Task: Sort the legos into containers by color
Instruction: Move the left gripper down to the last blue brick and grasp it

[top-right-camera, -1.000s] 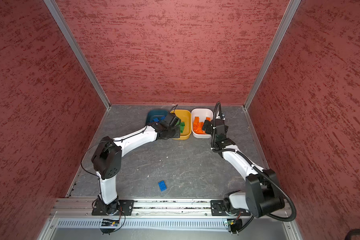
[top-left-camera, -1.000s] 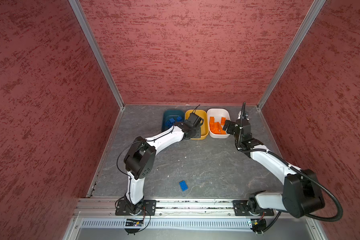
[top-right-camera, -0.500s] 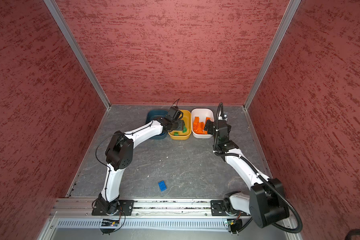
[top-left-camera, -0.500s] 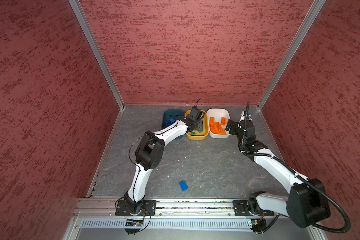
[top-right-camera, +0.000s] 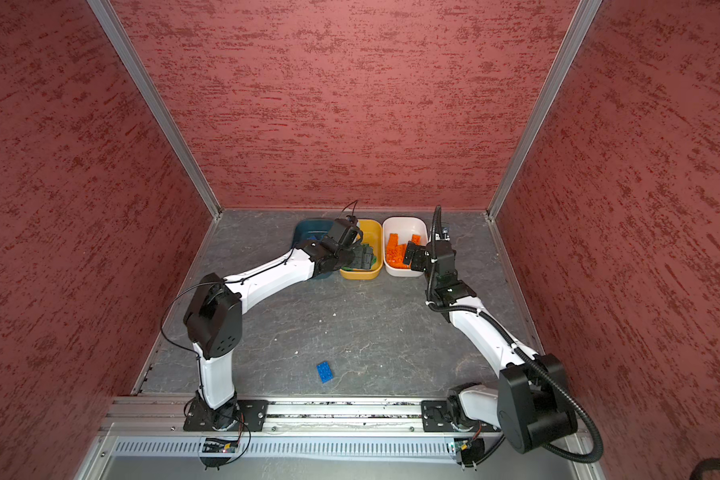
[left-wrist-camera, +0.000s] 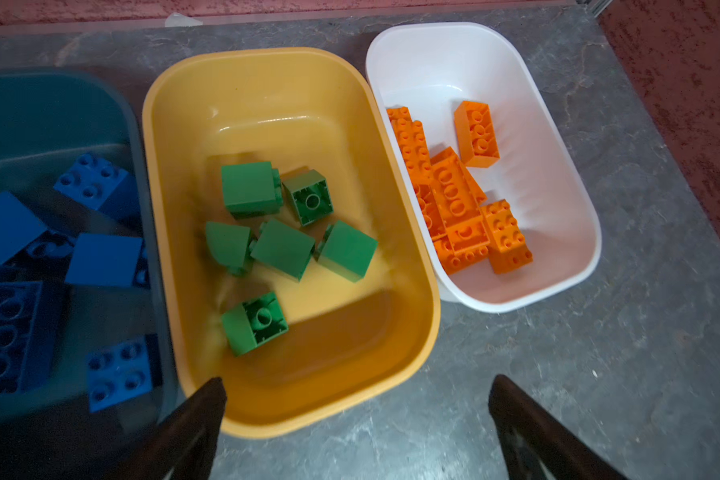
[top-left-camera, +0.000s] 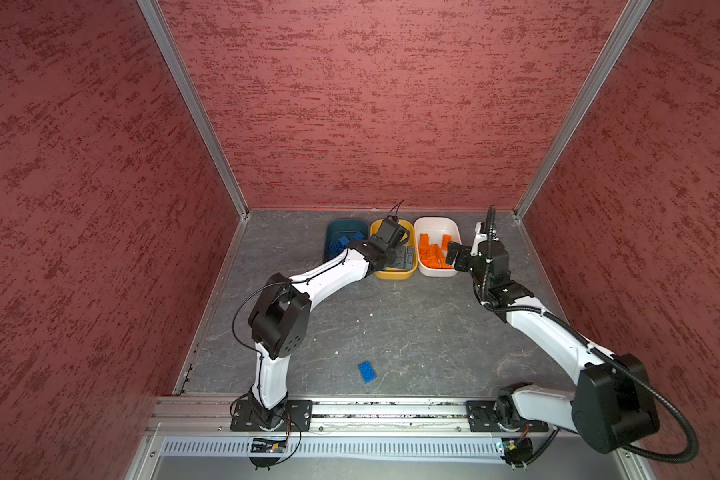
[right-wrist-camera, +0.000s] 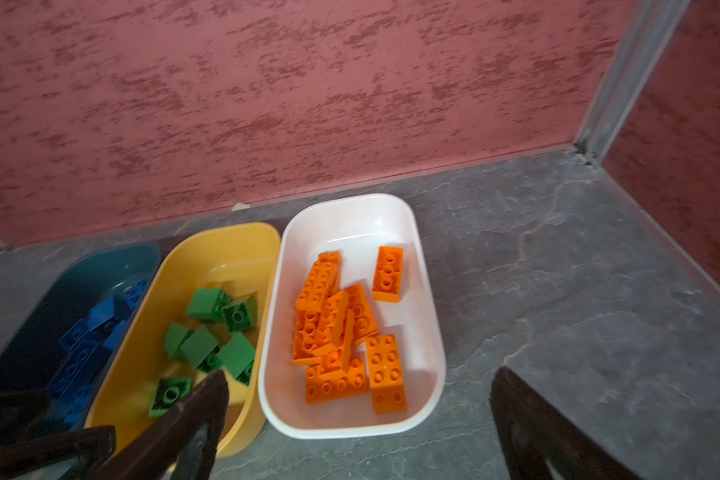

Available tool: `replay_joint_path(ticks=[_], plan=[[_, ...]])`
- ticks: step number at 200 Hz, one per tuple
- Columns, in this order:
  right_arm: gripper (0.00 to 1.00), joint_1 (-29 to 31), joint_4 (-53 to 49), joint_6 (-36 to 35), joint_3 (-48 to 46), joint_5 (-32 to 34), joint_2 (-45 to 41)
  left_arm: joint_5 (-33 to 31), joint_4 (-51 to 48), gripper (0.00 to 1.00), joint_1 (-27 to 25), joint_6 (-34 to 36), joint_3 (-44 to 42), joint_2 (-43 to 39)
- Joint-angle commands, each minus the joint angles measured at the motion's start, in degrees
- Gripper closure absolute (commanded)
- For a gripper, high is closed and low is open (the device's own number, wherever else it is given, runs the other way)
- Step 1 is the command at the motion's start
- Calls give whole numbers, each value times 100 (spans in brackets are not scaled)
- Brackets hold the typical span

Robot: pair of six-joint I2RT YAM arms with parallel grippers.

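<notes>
Mustard yellow tub holding six green legos. Just left of it, teal tub of blue legos; just right, white tub of orange legos. Over its near end, left end effector, spread, empty, hiding part of it from above. At the white tub's outer edge, right end effector, spread, empty. Well apart, toward the arm bases, one blue lego on the tabletop.

**Red booth, grey top**

Red plastered wall panels enclose a grey stone-look tabletop, silver aluminium posts at the corners. A silver metal rail edges its near side; a small pale scrap lies against the back wall.
</notes>
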Motion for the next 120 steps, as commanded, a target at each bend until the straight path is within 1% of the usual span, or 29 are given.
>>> replay_joint_path(ticks=[1, 47, 75, 88, 113, 120], plan=[[1, 85, 330, -291, -130, -1127, 108, 2, 160, 1, -37, 308, -533, -483], [1, 356, 483, -411, -300, -1737, 283, -163, -506, 0, -187, 709, -1495, -1238], [1, 400, 481, -267, -521, -1933, 243, 123, -856, 1, -377, 1235, -2018, -1713], [1, 402, 481, -158, -650, -1977, 202, 260, -1027, 0, -429, 1334, -2199, -1896], [1, 400, 336, 87, -832, -2088, 99, 993, -1212, 1, -535, 1555, -2491, -2232], [1, 398, 278, 143, -888, -2076, 41, 1021, -1238, 0, -604, 1596, -2566, -2313]])
